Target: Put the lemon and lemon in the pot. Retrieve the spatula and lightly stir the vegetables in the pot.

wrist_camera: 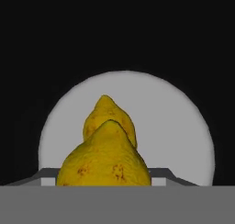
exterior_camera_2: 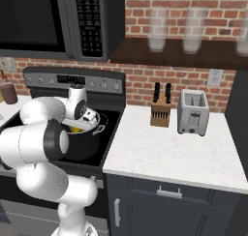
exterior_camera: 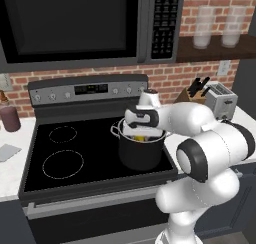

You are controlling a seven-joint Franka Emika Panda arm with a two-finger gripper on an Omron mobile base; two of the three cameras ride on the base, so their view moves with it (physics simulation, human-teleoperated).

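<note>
The dark pot (exterior_camera: 142,155) stands on the stove's front right burner. My gripper (exterior_camera: 143,134) hangs over its mouth, pointing down, shut on a dull-yellow lemon (exterior_camera: 140,138) at rim height. In the hand view this held lemon (wrist_camera: 105,161) is large and close, and the other lemon (wrist_camera: 106,113) lies beyond it on the pot's grey floor (wrist_camera: 183,126). From the right, the held lemon (exterior_camera_2: 76,130) peeks out under the hand above the pot (exterior_camera_2: 87,145). A flat light-grey blade, seemingly the spatula (exterior_camera: 7,152), lies on the left counter at the picture's edge.
The black stovetop (exterior_camera: 62,148) has two burner rings to the pot's left. A dark red jar (exterior_camera: 10,118) stands at the back left. On the right counter (exterior_camera_2: 164,153) stand a knife block (exterior_camera_2: 161,111) and a toaster (exterior_camera_2: 193,111). A microwave (exterior_camera: 75,23) hangs above.
</note>
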